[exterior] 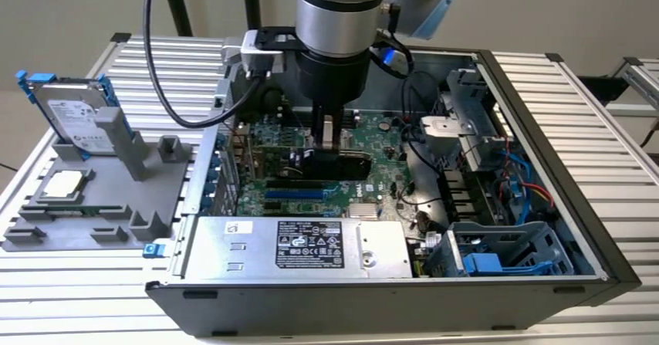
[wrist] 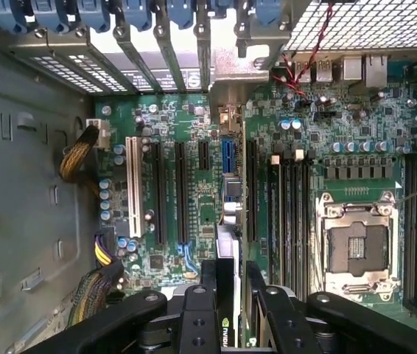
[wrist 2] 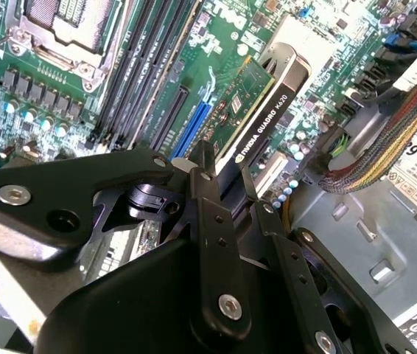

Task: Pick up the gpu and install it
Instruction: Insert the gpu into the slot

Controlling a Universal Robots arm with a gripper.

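Gripping one gpu (wrist 2: pixel 264 103), tool (wrist 2: pixel 219 173) clamped on its edge above motherboard (wrist: pixel 186 133) inside one case (exterior: pixel 535 75).

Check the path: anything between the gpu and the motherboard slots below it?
Nothing visible. The end effector is shut on the gpu, holding it on edge above the motherboard inside the case. In the first wrist view the expansion slots ahead of the card are empty, and the yellow cable bundle lies off to the side.

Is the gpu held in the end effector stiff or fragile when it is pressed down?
The gpu looks like a flat rigid board, so probably stiff. Its bare green circuit face suggests it is fragile. The end effector grips its thin edge, so it may tilt.
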